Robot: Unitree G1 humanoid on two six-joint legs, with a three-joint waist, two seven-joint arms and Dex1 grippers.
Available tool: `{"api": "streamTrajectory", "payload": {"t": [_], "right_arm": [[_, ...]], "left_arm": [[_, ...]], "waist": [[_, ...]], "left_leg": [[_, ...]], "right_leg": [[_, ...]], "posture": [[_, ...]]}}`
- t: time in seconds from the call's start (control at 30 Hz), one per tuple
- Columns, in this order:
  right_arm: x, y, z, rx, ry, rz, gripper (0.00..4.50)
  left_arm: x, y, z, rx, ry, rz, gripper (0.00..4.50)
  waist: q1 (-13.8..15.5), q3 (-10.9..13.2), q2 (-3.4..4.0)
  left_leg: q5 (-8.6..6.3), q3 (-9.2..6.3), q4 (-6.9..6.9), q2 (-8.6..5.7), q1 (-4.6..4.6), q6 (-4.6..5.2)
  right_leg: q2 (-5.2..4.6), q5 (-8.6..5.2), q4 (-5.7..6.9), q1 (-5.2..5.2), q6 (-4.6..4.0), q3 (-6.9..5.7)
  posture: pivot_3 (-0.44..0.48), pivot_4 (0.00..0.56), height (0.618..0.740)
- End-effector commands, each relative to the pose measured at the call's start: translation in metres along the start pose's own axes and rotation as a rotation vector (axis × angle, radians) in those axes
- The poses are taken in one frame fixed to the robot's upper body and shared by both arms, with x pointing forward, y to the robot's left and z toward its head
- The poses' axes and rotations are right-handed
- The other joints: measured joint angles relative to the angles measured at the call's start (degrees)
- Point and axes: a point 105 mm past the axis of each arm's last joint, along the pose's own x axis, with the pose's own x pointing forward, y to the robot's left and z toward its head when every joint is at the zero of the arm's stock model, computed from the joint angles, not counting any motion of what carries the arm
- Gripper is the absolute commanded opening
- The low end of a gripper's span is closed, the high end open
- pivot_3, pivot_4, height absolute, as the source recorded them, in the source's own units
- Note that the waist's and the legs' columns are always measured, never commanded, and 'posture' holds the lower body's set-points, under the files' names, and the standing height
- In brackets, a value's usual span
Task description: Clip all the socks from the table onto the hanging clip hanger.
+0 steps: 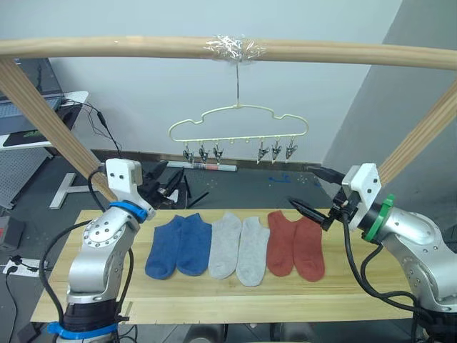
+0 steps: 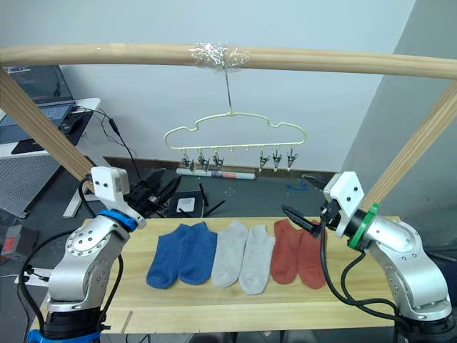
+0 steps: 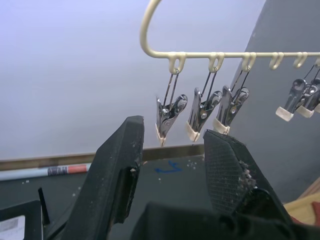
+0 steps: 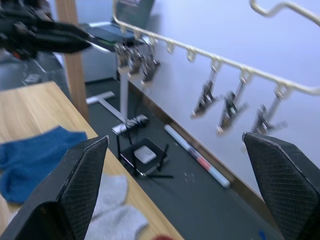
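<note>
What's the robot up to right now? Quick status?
Left gripper open, right gripper open, both empty. Six knit socks flat on light wooden table. Pale-yellow wire clip hanger bare. Nothing blocking.

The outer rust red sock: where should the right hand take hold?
Probably at its cuff end, coming down from above. The rust red sock lies flat on the table, cuff toward the far edge, nearest the open right hand.
</note>
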Motion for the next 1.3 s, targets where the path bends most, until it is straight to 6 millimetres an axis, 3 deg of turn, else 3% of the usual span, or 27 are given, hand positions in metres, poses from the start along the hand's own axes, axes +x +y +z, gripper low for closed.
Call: {"api": "streamTrajectory", "payload": {"t": [0.03, 0.57, 0.9, 1.3], "right_arm": [[0.005, 0.005, 0.01, -0.014, -0.044, 0.04, 4.5], [0.017, 0.012, 0.025, -0.027, -0.115, 0.15, 4.5], [0.021, 0.012, 0.04, -0.042, -0.127, 0.165, 4.5], [0.022, 0.01, 0.048, -0.039, -0.126, 0.16, 4.5]], "left_arm": [[0.009, -0.002, 0.009, -0.012, -0.054, 0.023, 2.16], [0.026, -0.001, 0.008, -0.014, -0.088, 0.061, 2.16], [0.024, 0.012, 0.008, -0.028, -0.094, 0.133, 2.16], [0.023, 0.007, 0.006, -0.04, -0.083, 0.116, 2.16]], "waist": [[0.0, 0.0, -0.01], [-1.3, 0.0, -0.02], [-1.4, 0.0, -0.02], [-1.4, 0.0, -0.02]], "left_leg": [[0.0, 0.0, 0.01, 0.0, -0.02, 0.0], [0.03, 0.0, 0.18, 0.0, -0.04, -0.05], [0.03, 0.0, 0.21, 0.0, -0.05, -0.05], [0.03, 0.0, 0.28, 0.0, -0.08, -0.05]], "right_leg": [[0.0, 0.0, 0.01, -0.02, 0.0, 0.0], [0.01, 0.0, 0.31, -0.12, 0.0, -0.01], [0.01, 0.01, 0.33, -0.15, 0.0, -0.01], [0.01, 0.01, 0.35, -0.15, 0.01, -0.01]], "posture": [[0.068, 0.156, 0.74], [0.038, 0.141, 0.74], [0.016, 0.142, 0.74], [0.015, 0.15, 0.74]]}}
